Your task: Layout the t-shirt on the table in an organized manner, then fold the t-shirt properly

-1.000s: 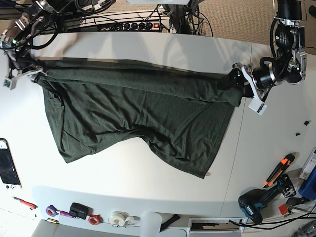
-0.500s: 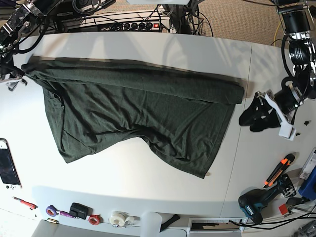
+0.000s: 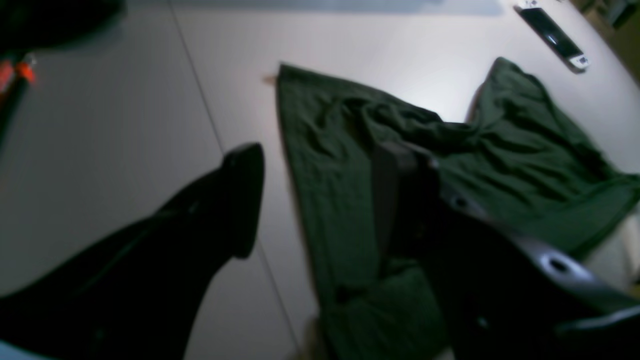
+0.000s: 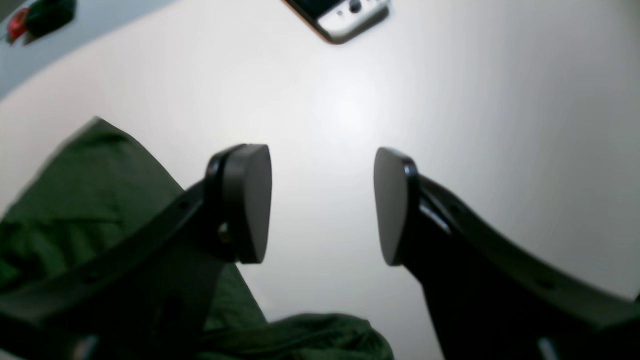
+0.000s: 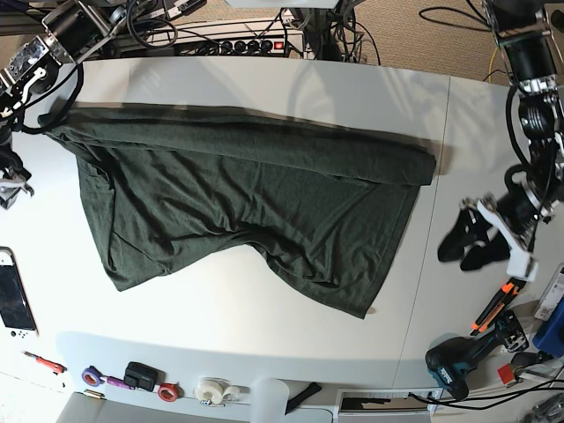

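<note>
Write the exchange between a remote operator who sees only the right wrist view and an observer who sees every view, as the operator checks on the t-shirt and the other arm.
Operator: I see only a corner of green cloth. Is the other arm holding it?
Observer: No. The left gripper is open and empty, over bare table beside the t-shirt.
Operator: How does the whole shirt lie?
Observer: It is spread wide, with its far edge folded over in a long band and its near edge uneven.
Operator: Is anything close to that left arm?
Observer: Yes. A cordless drill lies near the table's front edge on that side.
</note>
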